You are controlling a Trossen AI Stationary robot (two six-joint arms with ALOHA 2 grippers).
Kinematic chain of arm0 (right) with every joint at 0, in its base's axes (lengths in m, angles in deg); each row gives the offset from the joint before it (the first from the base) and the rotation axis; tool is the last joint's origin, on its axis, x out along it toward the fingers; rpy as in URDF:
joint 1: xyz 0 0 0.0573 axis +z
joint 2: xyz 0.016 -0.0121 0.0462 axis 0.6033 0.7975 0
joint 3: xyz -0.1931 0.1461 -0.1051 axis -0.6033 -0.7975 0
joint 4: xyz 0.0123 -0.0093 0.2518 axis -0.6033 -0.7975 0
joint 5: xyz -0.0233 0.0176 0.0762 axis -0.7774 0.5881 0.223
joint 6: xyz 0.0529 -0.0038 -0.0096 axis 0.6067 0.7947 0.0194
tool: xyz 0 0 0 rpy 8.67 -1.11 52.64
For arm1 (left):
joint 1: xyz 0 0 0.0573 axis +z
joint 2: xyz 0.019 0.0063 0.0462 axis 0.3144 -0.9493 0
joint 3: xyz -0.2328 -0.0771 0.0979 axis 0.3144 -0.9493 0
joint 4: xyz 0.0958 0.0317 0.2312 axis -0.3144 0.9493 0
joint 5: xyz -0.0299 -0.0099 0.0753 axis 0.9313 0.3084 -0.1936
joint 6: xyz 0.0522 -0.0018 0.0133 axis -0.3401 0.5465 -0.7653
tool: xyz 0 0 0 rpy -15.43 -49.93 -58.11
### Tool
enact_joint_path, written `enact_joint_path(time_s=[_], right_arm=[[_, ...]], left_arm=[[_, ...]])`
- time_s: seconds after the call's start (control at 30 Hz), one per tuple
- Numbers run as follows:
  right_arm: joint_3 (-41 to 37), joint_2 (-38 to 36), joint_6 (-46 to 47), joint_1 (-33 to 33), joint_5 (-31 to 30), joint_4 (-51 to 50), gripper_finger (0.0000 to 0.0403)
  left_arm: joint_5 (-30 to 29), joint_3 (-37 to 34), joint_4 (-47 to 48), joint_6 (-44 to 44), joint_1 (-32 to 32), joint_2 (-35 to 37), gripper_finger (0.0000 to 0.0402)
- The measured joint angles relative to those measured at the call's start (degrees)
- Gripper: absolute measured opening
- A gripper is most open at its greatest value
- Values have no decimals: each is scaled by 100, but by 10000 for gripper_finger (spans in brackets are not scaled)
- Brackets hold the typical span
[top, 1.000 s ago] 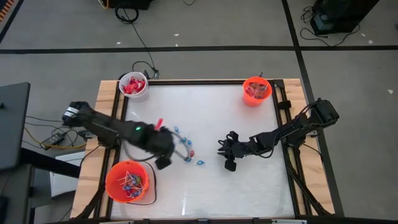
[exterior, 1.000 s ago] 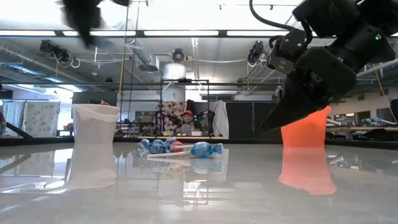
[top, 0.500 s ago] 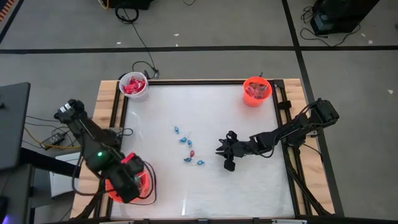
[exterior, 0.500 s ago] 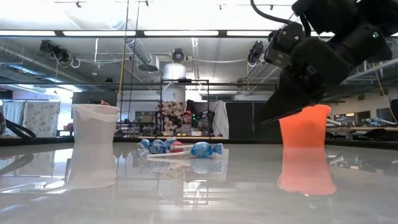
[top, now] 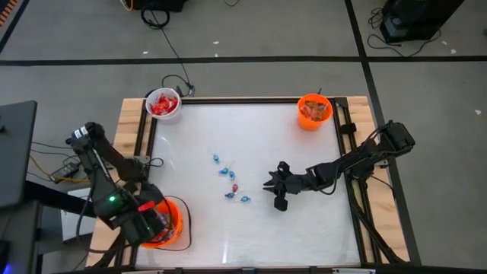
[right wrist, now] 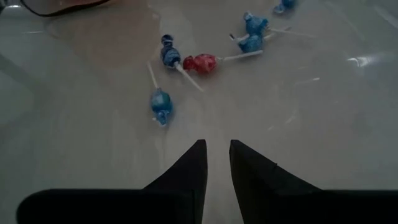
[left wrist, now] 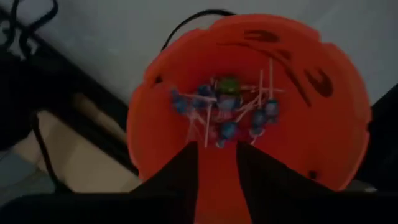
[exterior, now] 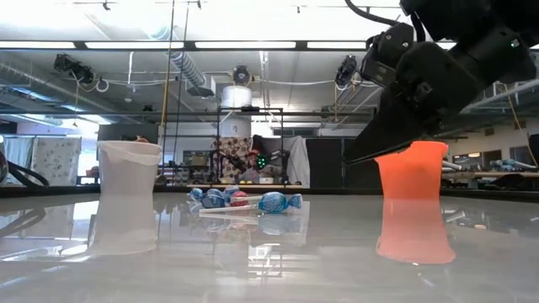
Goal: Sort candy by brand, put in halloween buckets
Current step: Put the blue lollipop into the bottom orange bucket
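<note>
Orange bucket [left wrist: 323, 124] sat under the left pincer [left wrist: 217, 155], fingers slightly parted, empty; lollipop sticks inside pointed every way.

Large orange bucket [top: 169, 228] partly arm-covered

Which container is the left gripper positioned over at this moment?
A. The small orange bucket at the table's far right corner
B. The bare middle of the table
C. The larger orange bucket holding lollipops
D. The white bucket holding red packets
C: the left gripper sits over the larger orange bucket, whose lollipops show just past its fingers in the left wrist view.
</note>
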State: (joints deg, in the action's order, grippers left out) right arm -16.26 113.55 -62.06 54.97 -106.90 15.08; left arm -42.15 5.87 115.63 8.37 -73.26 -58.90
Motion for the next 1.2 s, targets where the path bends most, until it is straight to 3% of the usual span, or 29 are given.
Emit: enact_joint_path(time_s=[0.13, 0.3, 0.47, 0.53, 0.6, 0.93, 1.03, 1.2], right_arm=[[0, 0, -37, 2, 4, 10, 83], [0, 0, -35, 2, 7, 23, 83], [0, 0, -35, 2, 9, 21, 83], [0, 0, -35, 2, 11, 16, 83], [0, 0, -32, 7, 11, 16, 83], [0, 0, -9, 7, 13, 18, 83], [0, 0, 57, 7, 13, 17, 83], [-1, 0, 76, 7, 31, 16, 83]], left_arm=[[-676, 2, 70, -418, 33, 22, 152], [-3172, 2, 58, -898, 286, 12, 174], [-3963, -381, -67, -859, 1232, 7, 173], [-4136, -720, -448, -982, 1587, 4, 173], [-4175, -1129, -1119, -1655, 1883, 4, 173], [-4163, -3440, -6717, -7235, 3015, -4, 172], [-3867, -3667, -7140, -7552, 3459, -4, 172], [-3667, -3799, -7081, -6248, 4380, -4, 172]])
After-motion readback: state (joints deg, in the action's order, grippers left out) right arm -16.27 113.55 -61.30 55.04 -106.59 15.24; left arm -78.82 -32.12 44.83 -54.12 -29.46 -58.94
